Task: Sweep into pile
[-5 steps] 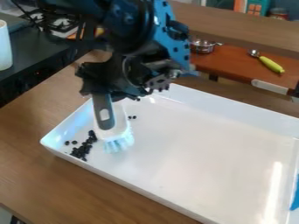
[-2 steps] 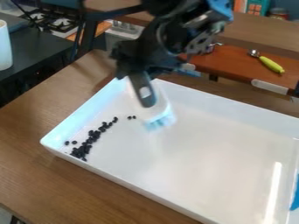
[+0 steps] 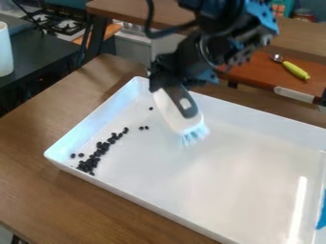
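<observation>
Black, small, bean-like pellets (image 3: 96,156) straggle along the left side of the white rectangular tray (image 3: 235,162); light, probably rolling, so I'd sweep softly. Three strays (image 3: 146,127) lie right of them. My black two-finger claw (image 3: 168,86) grips the grey-and-white plastic brush (image 3: 172,113) by its handle end: right hold, stiff body, pale-blue bristles (image 3: 193,136) likely springy.

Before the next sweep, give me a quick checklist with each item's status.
1. Brush held in gripper: ok.
2. Visible black bits inside tray: ok.
3. Bits in one pile: not ok; a straggling line near the tray's left end, with strays.
4. Brush beyond the strays, ready to push them toward the line: ok, by the look of it.
5. Bristles touching the tray: cannot tell.
</observation>
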`<state>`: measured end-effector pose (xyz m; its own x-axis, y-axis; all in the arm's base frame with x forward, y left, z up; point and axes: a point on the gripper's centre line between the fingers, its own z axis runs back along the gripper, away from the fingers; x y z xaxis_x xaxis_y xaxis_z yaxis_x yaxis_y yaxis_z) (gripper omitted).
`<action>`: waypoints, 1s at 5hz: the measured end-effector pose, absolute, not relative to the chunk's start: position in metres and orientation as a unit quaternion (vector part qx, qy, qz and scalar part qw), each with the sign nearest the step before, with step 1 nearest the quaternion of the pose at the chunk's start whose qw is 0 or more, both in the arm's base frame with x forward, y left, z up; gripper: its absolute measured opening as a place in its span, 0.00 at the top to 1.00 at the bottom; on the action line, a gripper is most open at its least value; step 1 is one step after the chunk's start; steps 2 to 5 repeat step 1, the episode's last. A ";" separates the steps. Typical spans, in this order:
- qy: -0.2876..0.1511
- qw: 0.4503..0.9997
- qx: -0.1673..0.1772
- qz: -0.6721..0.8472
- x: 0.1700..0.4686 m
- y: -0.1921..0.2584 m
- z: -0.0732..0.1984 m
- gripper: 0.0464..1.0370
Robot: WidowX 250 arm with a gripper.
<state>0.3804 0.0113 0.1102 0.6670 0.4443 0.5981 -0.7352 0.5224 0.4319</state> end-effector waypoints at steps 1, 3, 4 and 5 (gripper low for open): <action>-0.219 0.832 0.369 0.351 0.388 0.019 0.093 0.56; -0.219 0.832 0.369 0.351 0.388 0.019 0.093 0.56; -0.219 0.832 0.369 0.351 0.388 0.019 0.093 0.56; -0.219 0.832 0.369 0.351 0.388 0.019 0.093 0.56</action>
